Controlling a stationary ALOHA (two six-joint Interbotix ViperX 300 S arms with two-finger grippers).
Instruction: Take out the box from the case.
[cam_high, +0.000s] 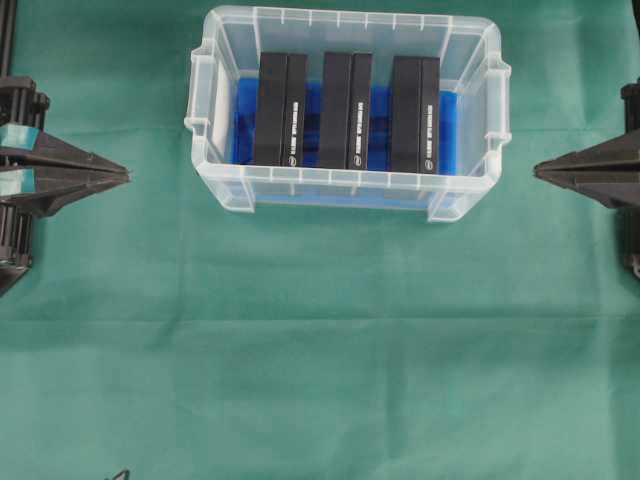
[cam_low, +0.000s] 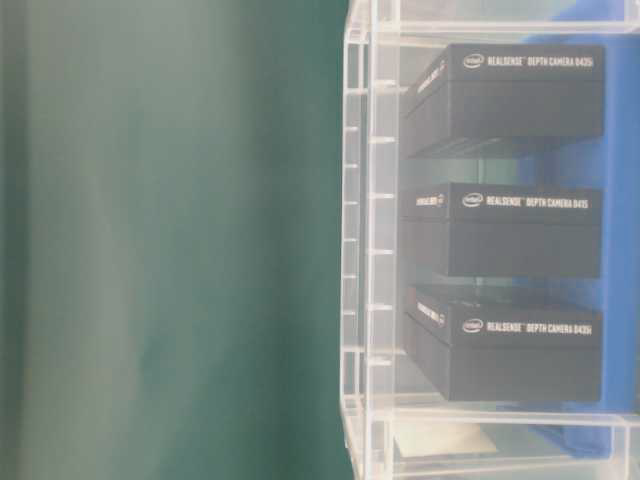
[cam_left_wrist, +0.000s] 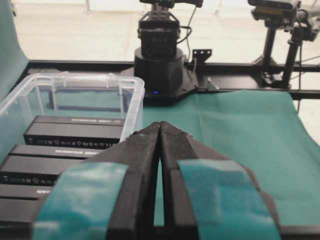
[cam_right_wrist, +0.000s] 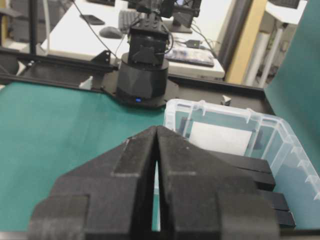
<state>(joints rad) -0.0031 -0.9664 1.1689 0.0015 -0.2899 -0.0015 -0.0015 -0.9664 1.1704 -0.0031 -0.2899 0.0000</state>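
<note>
The clear plastic case (cam_high: 215, 178) with a blue floor stands at the back middle of the green cloth. Inside it stand three black boxes side by side: a left box (cam_high: 281, 110), a middle box (cam_high: 346, 110) and a right box (cam_high: 415, 115). The table-level view shows the case (cam_low: 358, 250) and white lettering on the boxes (cam_low: 520, 100). My left gripper (cam_high: 126, 177) is shut and empty, left of the case at some distance. My right gripper (cam_high: 537, 169) is shut and empty, just right of the case. The wrist views show the left gripper's (cam_left_wrist: 159, 125) and the right gripper's (cam_right_wrist: 156, 128) tips together, with the case (cam_left_wrist: 134, 92) (cam_right_wrist: 172, 107) beside them.
Green cloth (cam_high: 320, 360) covers the table in front of the case. The opposite arm's black base (cam_left_wrist: 159, 65) (cam_right_wrist: 142, 75) stands behind the cloth in each wrist view. A black rail with camera stands (cam_left_wrist: 280, 45) runs along the far edge.
</note>
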